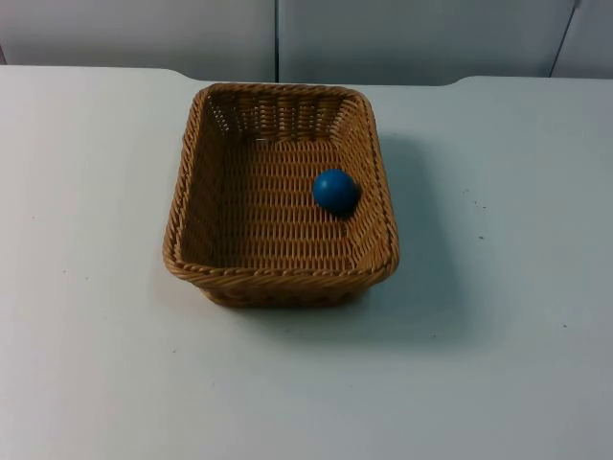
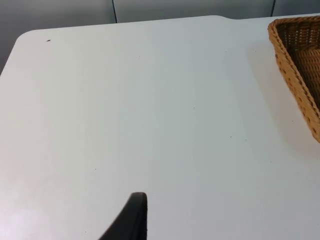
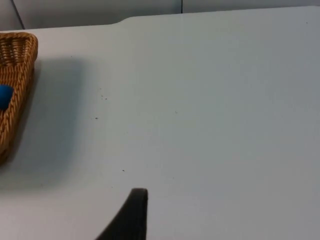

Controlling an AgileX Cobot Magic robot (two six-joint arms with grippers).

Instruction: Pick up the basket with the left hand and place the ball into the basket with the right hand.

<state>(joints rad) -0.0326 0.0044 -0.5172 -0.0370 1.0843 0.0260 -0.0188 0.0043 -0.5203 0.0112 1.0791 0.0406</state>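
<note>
A brown wicker basket stands on the white table, a little left of the middle. A blue ball lies inside it against the right wall. My left gripper hangs over bare table to the left of the basket, apart from the basket rim. My right gripper is over bare table to the right of the basket, well away from the basket corner, where a sliver of the ball peeks over the rim. Neither gripper holds anything that I can see.
The grey partition wall closes the table's far edge. A rounded table corner lies beyond the left gripper. White table top surrounds the basket on every side but the back.
</note>
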